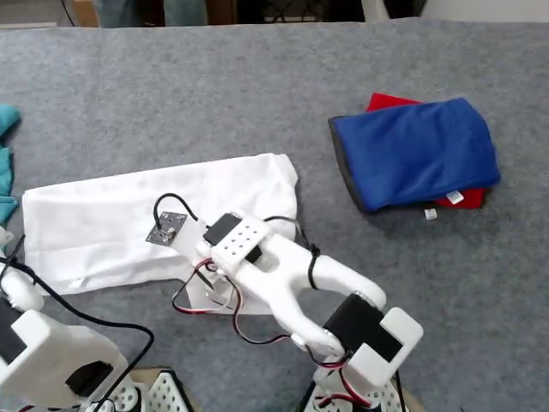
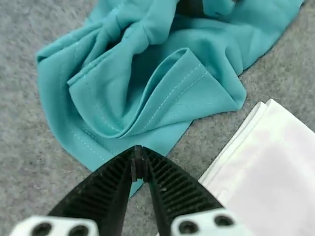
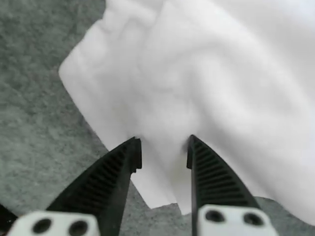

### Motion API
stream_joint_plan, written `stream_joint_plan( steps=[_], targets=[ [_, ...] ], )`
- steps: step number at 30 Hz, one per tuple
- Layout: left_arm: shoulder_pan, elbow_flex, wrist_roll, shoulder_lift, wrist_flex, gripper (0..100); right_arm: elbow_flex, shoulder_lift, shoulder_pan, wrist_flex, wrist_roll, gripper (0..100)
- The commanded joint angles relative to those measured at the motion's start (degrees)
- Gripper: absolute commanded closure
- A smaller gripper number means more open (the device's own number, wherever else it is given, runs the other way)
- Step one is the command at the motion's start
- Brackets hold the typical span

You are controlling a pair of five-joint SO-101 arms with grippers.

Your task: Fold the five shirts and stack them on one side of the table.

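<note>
White shirt (image 1: pixel 111 223) lay flat on the table (image 1: pixel 257 86) as a long band, partly folded, its long axis running side to side across the high view with the right end a little farther from the arms

Right hand (image 3: pixel 162 147) sat over the band's near long edge, toward its right half. Fingers were parted, one either side of a soft ridge of white cloth at the edge; nothing gripped yet. Cloth lay directly under and ahead of this hand, so the right arm was judged the nearer one for the next fold

Left hand (image 2: pixel 139 164) was off the band's left end, above the near hem of the crumpled teal shirt (image 2: pixel 147 73). Fingertips were pressed together; no cloth could be seen between them. A corner of the white shirt showed just beside it

Judgement: the coming fold turns on the near edge going up and over across the short axis, or one end being carried along the long axis; the left end lacked a grip

Stack so far, well apart on the right side: blue shirt (image 1: pixel 416 150) folded, resting on the red shirt (image 1: pixel 390 103), whose edges peeped out behind and below
</note>
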Motion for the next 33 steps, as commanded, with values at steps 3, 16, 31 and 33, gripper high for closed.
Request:
stream_joint_plan(
  steps=[3,16,31,33],
  targets=[
    [-0.1,-2.7,-0.2,-0.7,0.3,97,1.8,-2.5,-0.6,-5.0,0.0,82.9],
    [-0.1,-2.6,-0.3,-0.7,0.3,97,2.6,-2.5,4.6,-5.2,0.0,97.3],
    [0.0,-2.6,-0.3,-0.6,0.3,97,-5.0,-7.3,7.5,7.9,0.4,97.3],
    [0.0,-2.6,-0.3,-0.6,0.3,97,-5.2,-7.4,7.4,8.6,0.4,97.3]
  ],
)
